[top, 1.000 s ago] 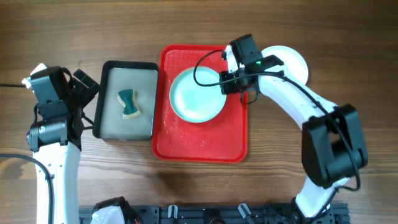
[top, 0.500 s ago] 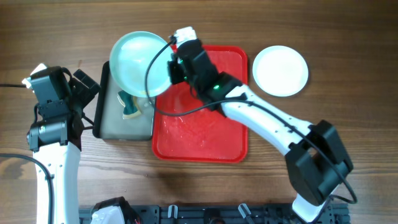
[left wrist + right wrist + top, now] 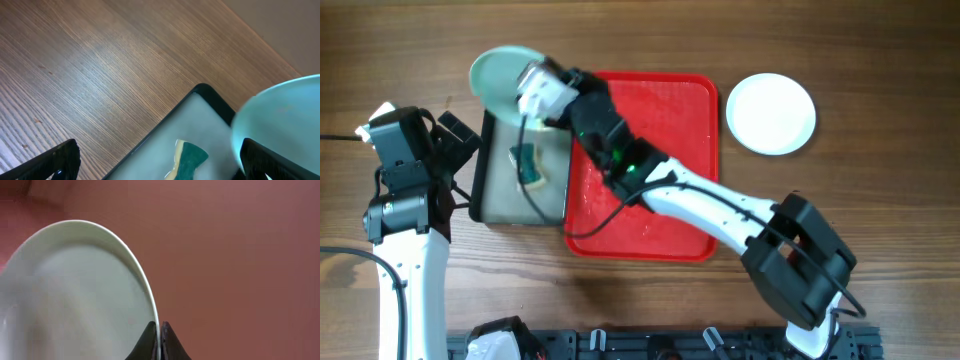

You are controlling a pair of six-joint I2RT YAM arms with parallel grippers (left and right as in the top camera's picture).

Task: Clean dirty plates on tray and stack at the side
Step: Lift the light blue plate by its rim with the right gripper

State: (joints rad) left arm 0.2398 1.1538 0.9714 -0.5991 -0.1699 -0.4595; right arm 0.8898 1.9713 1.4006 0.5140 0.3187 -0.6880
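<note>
My right gripper (image 3: 538, 92) is shut on the rim of a pale mint plate (image 3: 498, 72), which hangs tilted over the far end of the grey tray. In the right wrist view its fingertips (image 3: 160, 341) pinch the plate's (image 3: 75, 295) edge, with a reddish-brown blur (image 3: 240, 255) behind. The red tray (image 3: 685, 100) holds no plate. A white plate (image 3: 770, 112) lies on the table to its right. My left gripper (image 3: 463, 162) stands open at the grey tray's left edge, holding nothing. Its wrist view shows the mint plate (image 3: 287, 117) at the right.
A black-rimmed grey tray (image 3: 552, 190) lies left of the red tray, with a green and yellow sponge (image 3: 527, 165) in it. The sponge (image 3: 189, 159) sits between my left fingers' line of sight. My right arm (image 3: 720, 205) stretches diagonally across the red tray.
My right arm has lifted the mint plate off the red tray and swung it left, over the far end of the grey tray. The left arm has stayed still.
</note>
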